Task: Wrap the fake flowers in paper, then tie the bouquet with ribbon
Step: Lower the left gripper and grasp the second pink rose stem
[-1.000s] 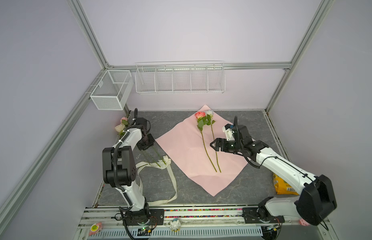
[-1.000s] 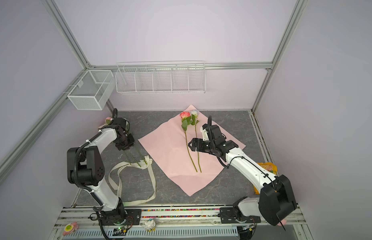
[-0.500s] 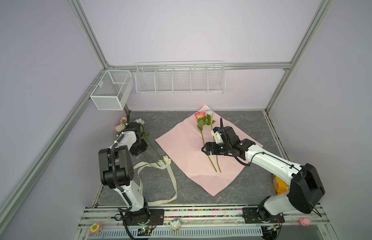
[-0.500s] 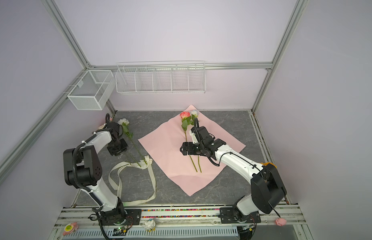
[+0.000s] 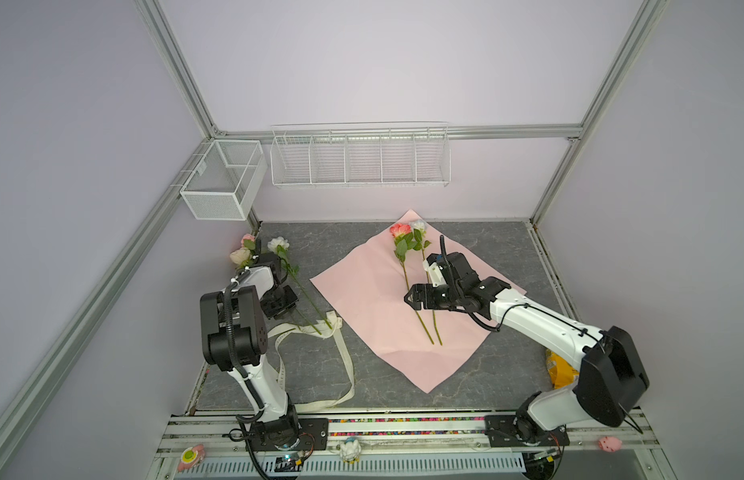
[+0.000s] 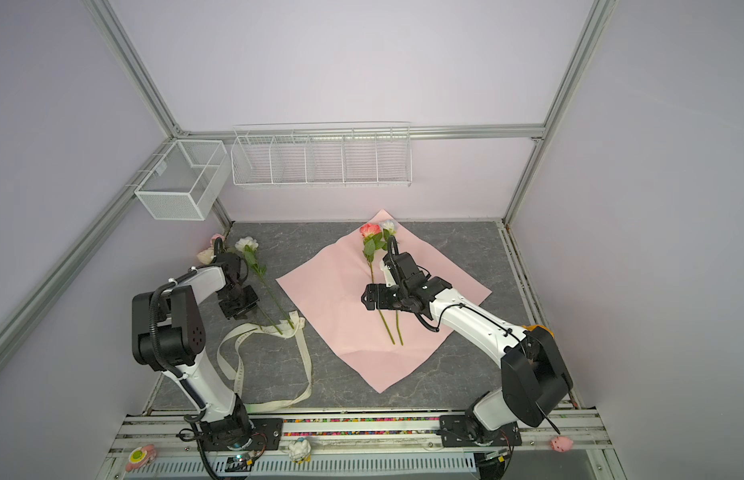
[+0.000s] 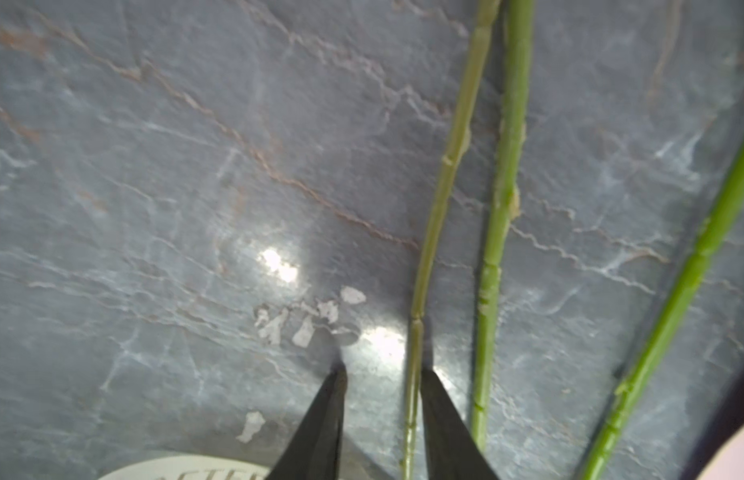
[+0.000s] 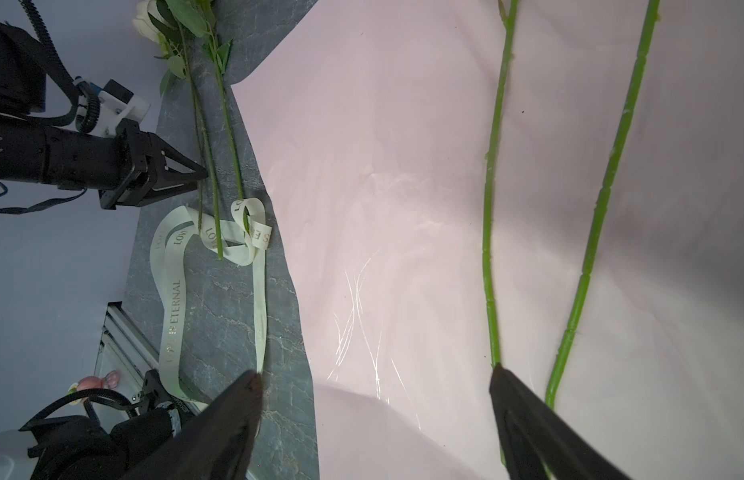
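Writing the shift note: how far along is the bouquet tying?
Done: pink paper spread, two roses laid on it. In hand: left gripper, fingers open, straddles one stem of the three roses off the paper; right gripper hangs open over the paper. Left: move those three, wrap, tie with the ribbon, lying loose.

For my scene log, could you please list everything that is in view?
Paper: one, pink, table centre.
Roses: five; coral and pale on paper; pink, cream, white at table's left.
Ribbon: one, cream, printed, front left, under those stems' ends.
Baskets: two, white wire, left wall and back wall.
Bag: one, yellow, right edge, partly hidden.
Toys: three, pink, white, pink, front rail.
Table: one, grey marble.
Left gripper: open, astride one stem.
Right gripper: open, above paper.
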Robot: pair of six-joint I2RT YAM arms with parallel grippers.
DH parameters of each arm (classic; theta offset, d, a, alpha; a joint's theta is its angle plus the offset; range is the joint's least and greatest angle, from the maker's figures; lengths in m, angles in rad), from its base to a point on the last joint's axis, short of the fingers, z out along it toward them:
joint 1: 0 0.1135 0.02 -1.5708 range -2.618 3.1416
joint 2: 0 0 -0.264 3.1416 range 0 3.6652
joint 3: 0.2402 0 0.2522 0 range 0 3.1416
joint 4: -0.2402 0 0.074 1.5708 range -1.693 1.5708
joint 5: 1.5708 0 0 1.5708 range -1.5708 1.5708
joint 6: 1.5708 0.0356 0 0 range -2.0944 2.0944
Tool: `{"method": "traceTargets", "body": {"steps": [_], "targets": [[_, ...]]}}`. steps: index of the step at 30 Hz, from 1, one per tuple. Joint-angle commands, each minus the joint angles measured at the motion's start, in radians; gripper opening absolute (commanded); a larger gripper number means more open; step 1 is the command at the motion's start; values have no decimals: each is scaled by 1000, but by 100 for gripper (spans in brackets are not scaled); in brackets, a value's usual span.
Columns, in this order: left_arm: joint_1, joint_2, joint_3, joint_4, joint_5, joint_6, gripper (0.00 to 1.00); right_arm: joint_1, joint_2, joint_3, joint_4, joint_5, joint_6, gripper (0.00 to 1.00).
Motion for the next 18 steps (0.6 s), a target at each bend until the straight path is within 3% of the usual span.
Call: {"method": "traceTargets", "body": {"steps": [1,18], "targets": [[-1,27,-31,25,22,-11,30,5,16,23,-36,21,-20,89],[-2,15,-45,31,16,-6,2,5,-7,42,-103,78,-25,89]]}}
